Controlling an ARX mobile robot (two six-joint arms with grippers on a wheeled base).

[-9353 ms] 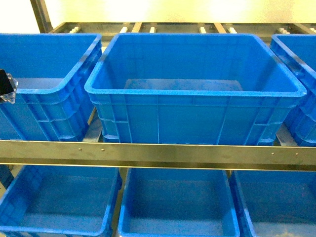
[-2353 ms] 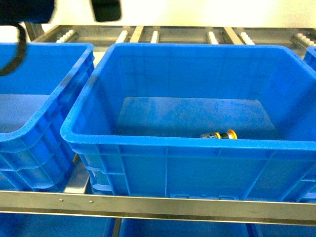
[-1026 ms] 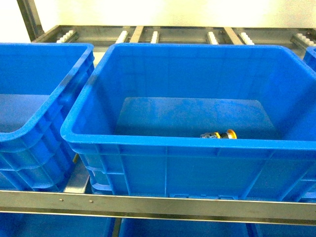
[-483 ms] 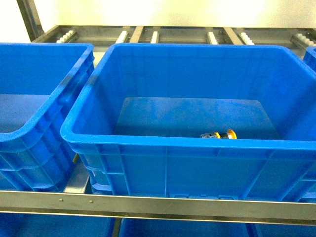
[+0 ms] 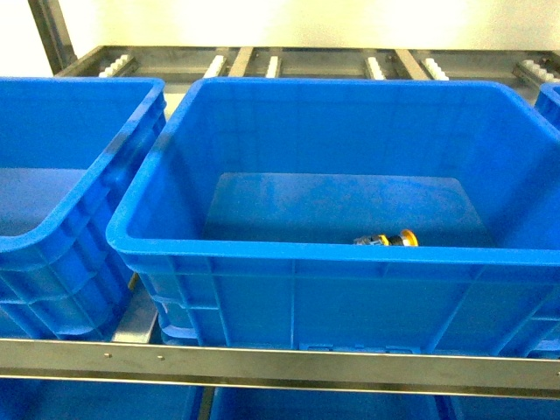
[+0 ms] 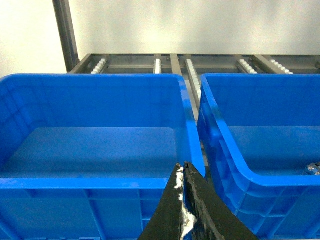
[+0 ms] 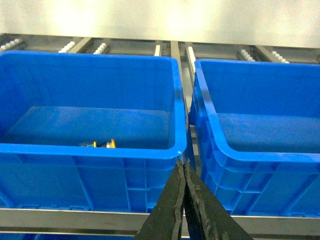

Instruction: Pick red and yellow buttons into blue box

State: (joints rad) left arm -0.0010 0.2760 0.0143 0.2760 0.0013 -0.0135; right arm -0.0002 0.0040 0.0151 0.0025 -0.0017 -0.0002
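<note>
Crates fill the rack, and the blue box (image 5: 332,262) stands in the middle of the head view on a metal shelf rail (image 5: 280,363). Inside it, near its front wall and toward its right side, lies the yellow button (image 5: 391,238), tipped on its side with its yellow cap pointing right and its dark body to the left. The right wrist view shows the same yellow button (image 7: 102,144) low in the blue box (image 7: 90,150), close behind the front rim. A red button cannot be made out in any view.

Left of the blue box sits a second blue crate (image 5: 61,219); nothing can be seen in it. Right of the blue box, a third crate (image 7: 260,135) stands just beside it, separated by a narrow gap. Behind the blue box run roller tracks (image 5: 271,63) of the rack. More blue bins (image 5: 315,407) show below the shelf rail.

The left hand (image 6: 183,175) hangs in front of the gap between the second crate and the blue box, its tips pressed together with nothing between them. The right hand (image 7: 181,167) is likewise pinched closed and holds nothing, in front of the blue box's right front corner.
</note>
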